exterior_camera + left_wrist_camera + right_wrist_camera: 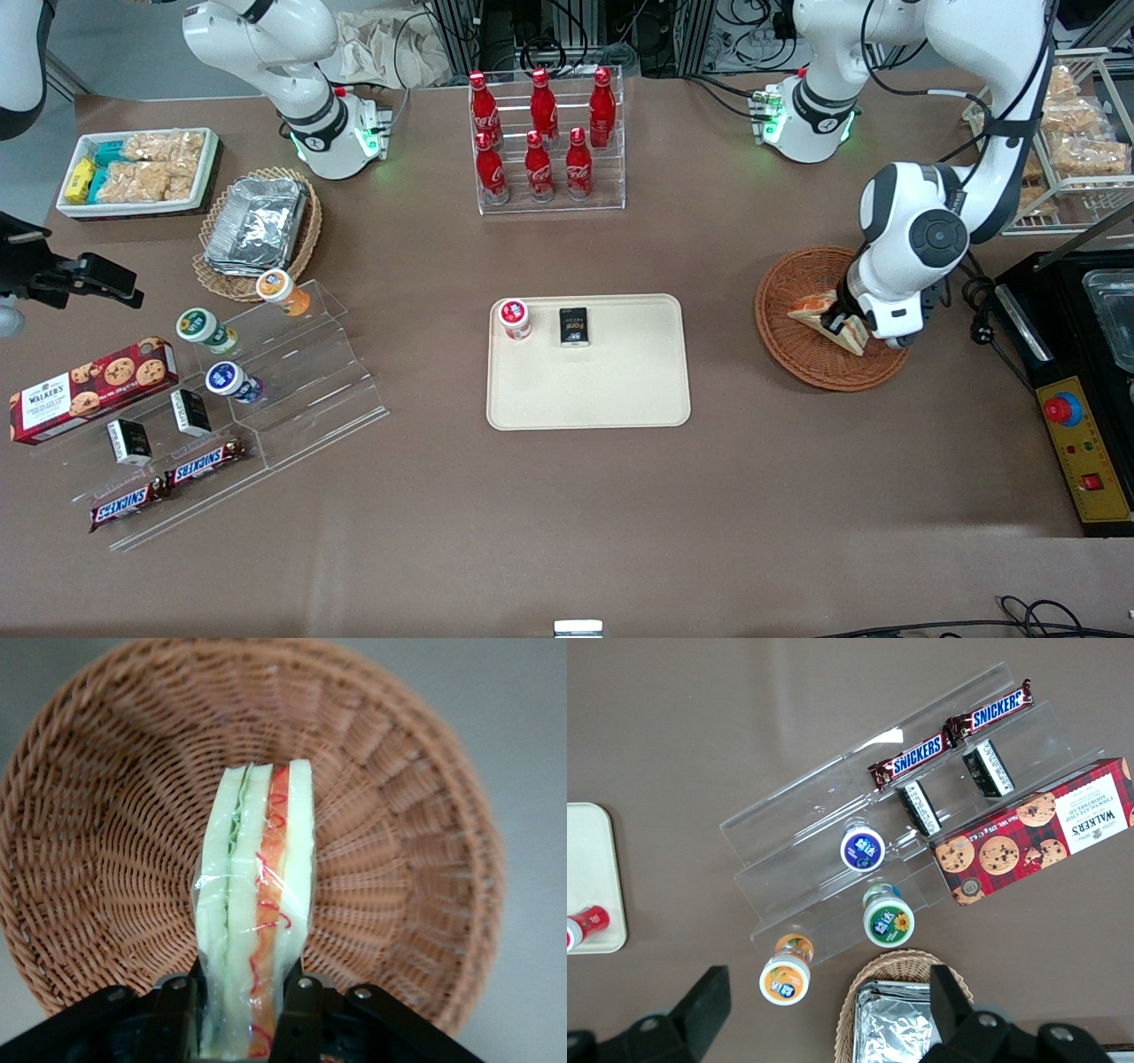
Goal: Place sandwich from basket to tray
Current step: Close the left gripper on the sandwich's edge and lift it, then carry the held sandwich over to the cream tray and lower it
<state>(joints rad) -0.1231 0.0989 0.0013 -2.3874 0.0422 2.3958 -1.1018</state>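
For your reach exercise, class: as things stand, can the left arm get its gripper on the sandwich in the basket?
Yes, it seems so: the gripper is already shut on the sandwich, over the basket, nothing between them.

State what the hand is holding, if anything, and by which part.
The hand is shut on the sandwich, pinching its two flat bread faces at one end of the wedge, over the basket. The wedge stands on edge, filling layers showing.

left hand [239, 1005] lowered, fingers clamped on the sandwich
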